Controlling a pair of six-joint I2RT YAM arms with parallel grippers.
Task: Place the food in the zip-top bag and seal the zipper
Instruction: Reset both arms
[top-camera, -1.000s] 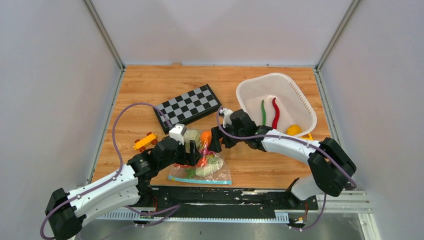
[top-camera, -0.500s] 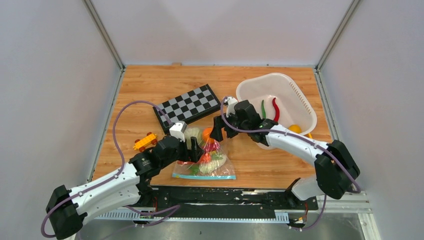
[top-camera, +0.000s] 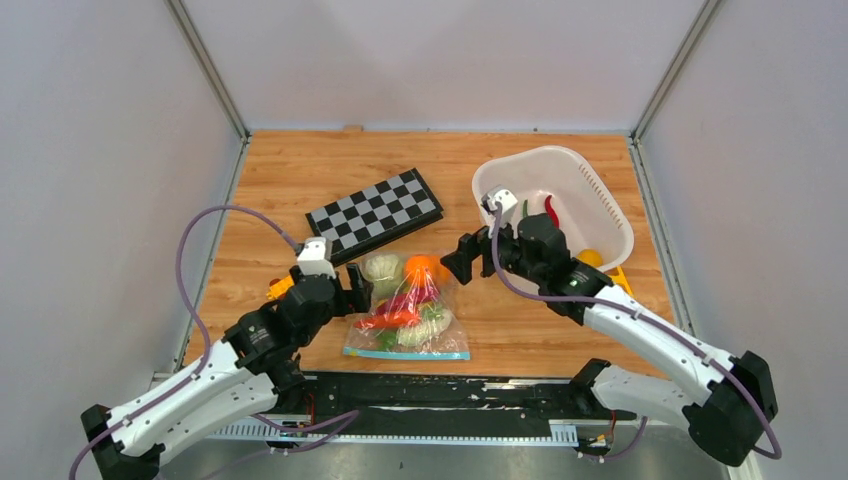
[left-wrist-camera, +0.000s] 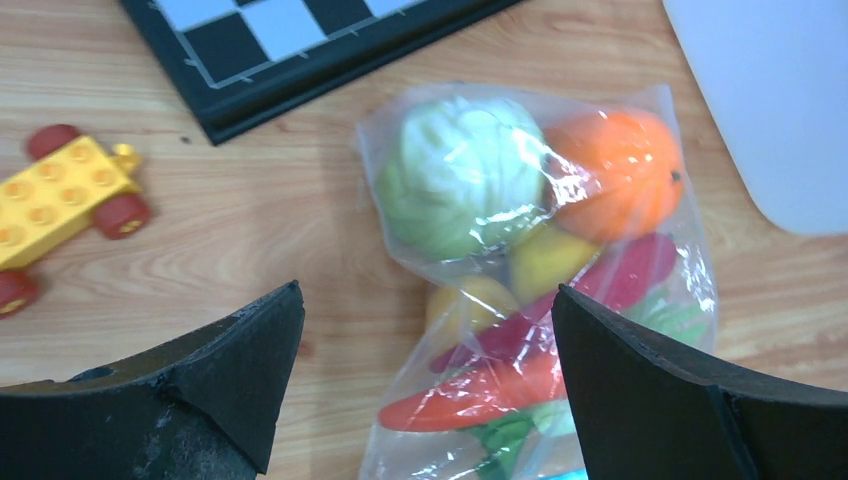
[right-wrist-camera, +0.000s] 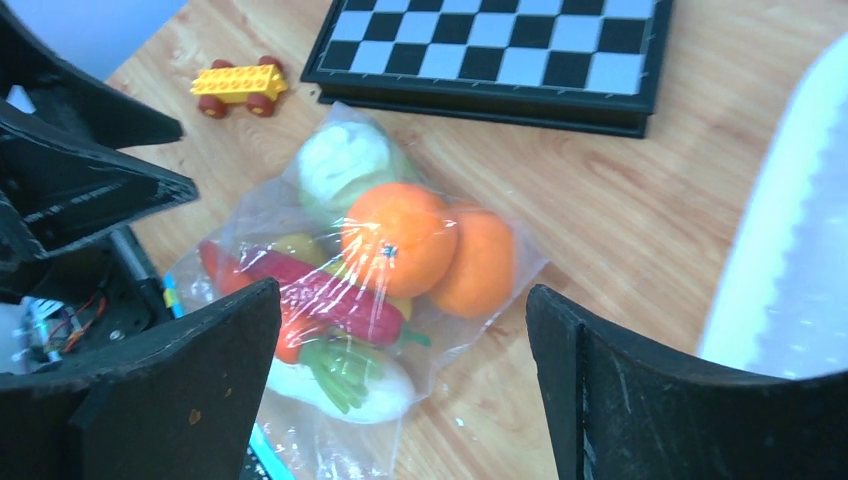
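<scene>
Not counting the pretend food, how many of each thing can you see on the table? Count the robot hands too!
zip-top bag: 1
chessboard: 1
white basket: 1
yellow toy car: 1
robot hands: 2, the left hand and the right hand
total: 6

A robotics lab test cell: plain white walls (top-camera: 440, 60), aluminium corner posts (top-camera: 208, 70), wooden tabletop (top-camera: 290, 170), black mounting rail (top-camera: 480, 392).

Left arm (top-camera: 195, 388): stretched forward and rightward from its base. Left gripper (top-camera: 355, 288): pointed right, jaws spread wide.
Right arm (top-camera: 640, 325): reached forward and leftward, bent at the elbow. Right gripper (top-camera: 462, 262): pointed left, jaws spread wide.
The two grippers are set facing each other, apart.
</scene>
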